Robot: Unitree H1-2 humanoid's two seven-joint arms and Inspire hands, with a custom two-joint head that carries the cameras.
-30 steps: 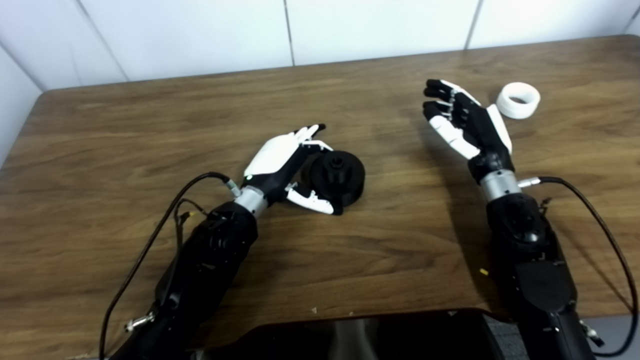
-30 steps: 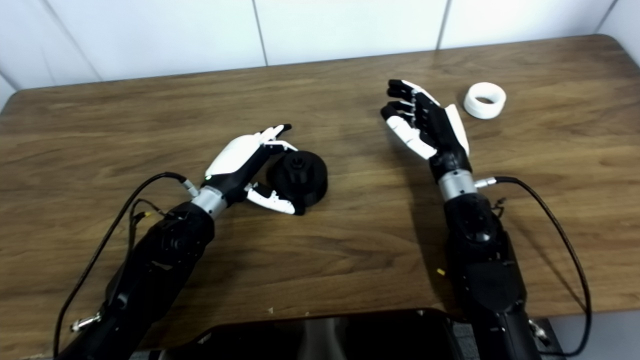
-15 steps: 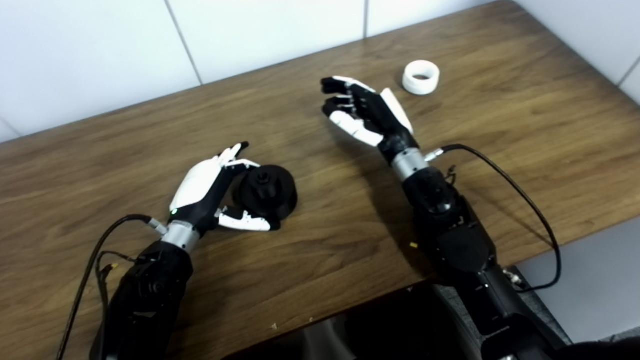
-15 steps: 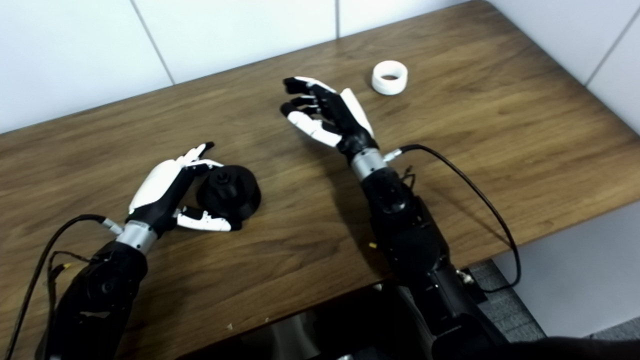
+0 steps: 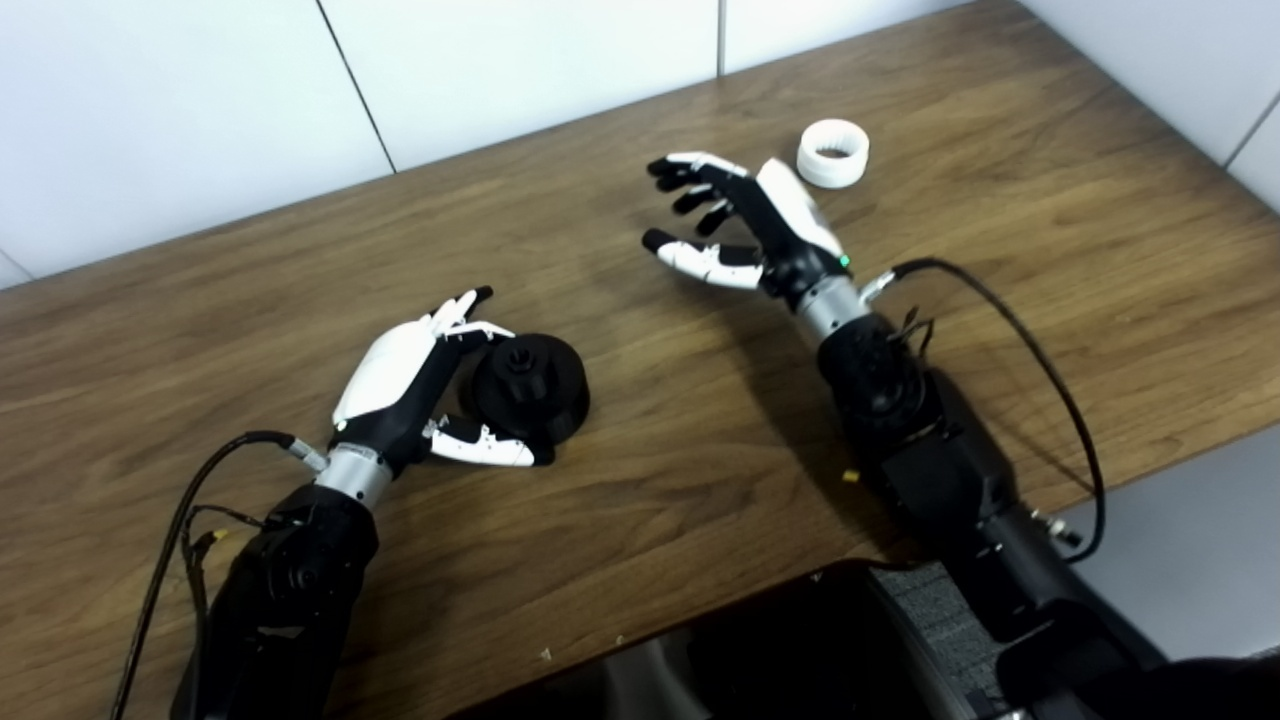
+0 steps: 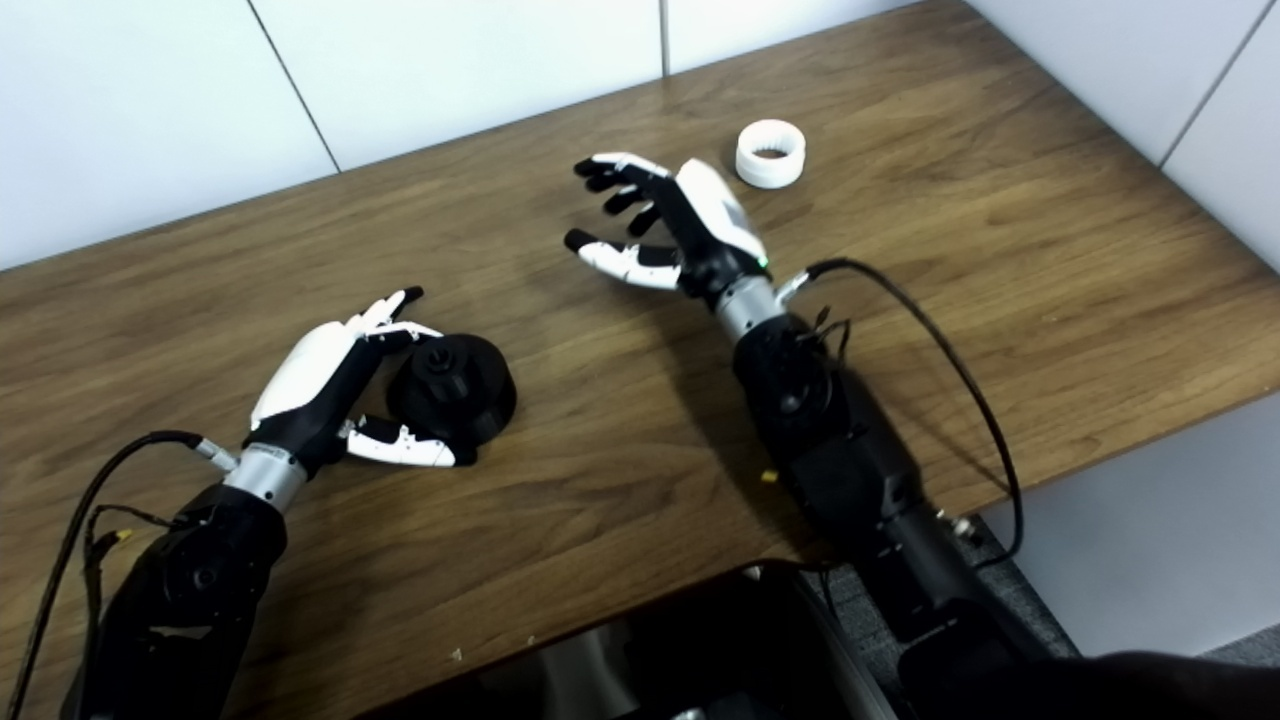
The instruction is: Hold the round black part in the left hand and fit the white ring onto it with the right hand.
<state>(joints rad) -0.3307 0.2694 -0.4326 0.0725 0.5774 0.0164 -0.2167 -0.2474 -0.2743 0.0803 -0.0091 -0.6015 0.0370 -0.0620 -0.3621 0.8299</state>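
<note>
The round black part (image 5: 528, 384) lies on the wooden table (image 5: 640, 420) left of centre, its small hub facing up. My left hand (image 5: 420, 375) is open around its left side, thumb in front of it and fingers behind, resting against it without lifting it. The white ring (image 5: 832, 152) lies flat at the back right of the table. My right hand (image 5: 745, 222) hovers open, fingers spread and palm turned down, to the left of and nearer than the ring, apart from it.
A white tiled wall (image 5: 400, 70) runs behind the table. The table's right edge (image 5: 1180, 440) meets a white wall; grey floor shows below its front edge. Black cables (image 5: 1040, 350) loop from both forearms. A dark body panel (image 5: 760, 650) fills the bottom middle.
The camera has swung right and tilted, shifting the whole picture. My right hand has rolled from palm sideways to palm down with fingers spread wider. The left hand and black part have not moved.
</note>
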